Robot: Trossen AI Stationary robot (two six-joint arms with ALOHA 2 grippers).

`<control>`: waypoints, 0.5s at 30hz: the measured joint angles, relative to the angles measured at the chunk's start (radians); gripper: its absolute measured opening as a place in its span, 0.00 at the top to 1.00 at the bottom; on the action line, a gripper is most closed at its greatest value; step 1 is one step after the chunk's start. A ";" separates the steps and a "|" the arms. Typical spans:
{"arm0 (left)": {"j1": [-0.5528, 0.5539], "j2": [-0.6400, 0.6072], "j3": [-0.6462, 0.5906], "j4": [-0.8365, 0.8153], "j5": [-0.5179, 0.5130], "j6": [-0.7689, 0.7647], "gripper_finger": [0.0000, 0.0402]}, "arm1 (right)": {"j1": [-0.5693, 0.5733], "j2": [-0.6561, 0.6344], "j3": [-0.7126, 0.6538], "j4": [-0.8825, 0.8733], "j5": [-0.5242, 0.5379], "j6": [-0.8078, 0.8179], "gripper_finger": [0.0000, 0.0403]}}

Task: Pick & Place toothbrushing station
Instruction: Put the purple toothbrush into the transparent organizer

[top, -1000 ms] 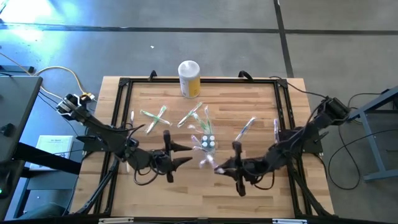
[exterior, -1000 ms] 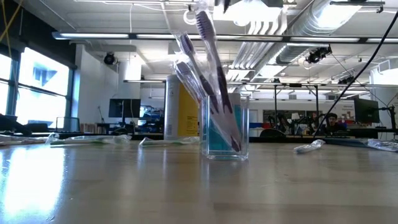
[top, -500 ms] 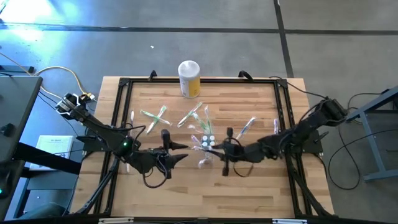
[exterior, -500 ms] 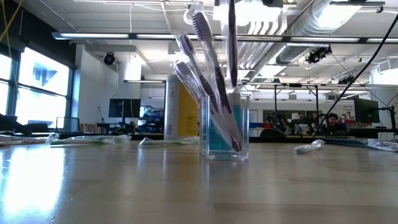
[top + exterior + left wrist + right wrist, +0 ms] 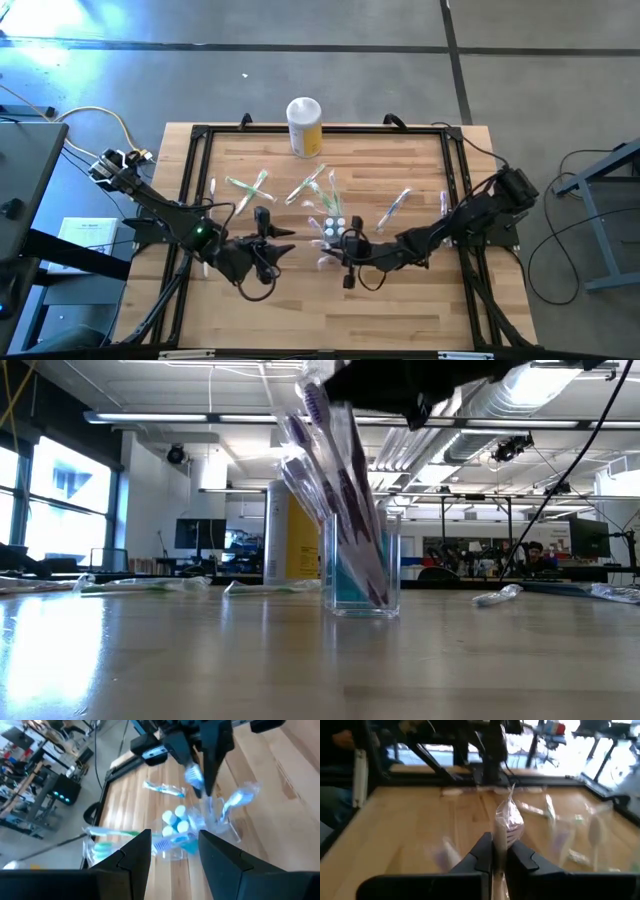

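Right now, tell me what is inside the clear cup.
The clear cup holds several wrapped toothbrushes leaning left, heads up. Their overlapping wrappers hide the exact count and the cup's bottom.

From my seat, cup (image 5: 333,229) sits mid-table with brushes (image 5: 335,470) in it, canister (image 5: 304,126) behind, loose toothbrushes (image 5: 248,189) scattered between them.

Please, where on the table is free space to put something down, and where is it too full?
Bare wood lies along the near edge of the table, below both arms, and beside the yellow canister at the far corners. The middle is crowded: the cup, loose toothbrushes, and the right end effector holding one.
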 joint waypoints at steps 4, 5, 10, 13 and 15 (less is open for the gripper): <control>0.000 0.000 0.000 -0.046 0.000 -0.024 0.61 | -0.010 0.000 0.000 -0.095 0.046 0.110 0.96; 0.000 0.000 0.000 -0.063 0.001 -0.034 0.61 | -0.010 0.000 0.000 -0.119 0.062 0.134 0.96; 0.001 0.000 0.000 -0.147 0.001 -0.035 0.61 | -0.022 -0.004 0.004 -0.199 0.025 0.270 0.90; 0.001 0.001 0.000 -0.192 0.003 -0.040 0.61 | -0.039 0.001 -0.002 -0.233 -0.009 0.285 0.82; 0.001 0.001 0.000 -0.210 0.003 -0.048 0.61 | -0.045 -0.013 -0.001 -0.223 -0.011 0.262 0.77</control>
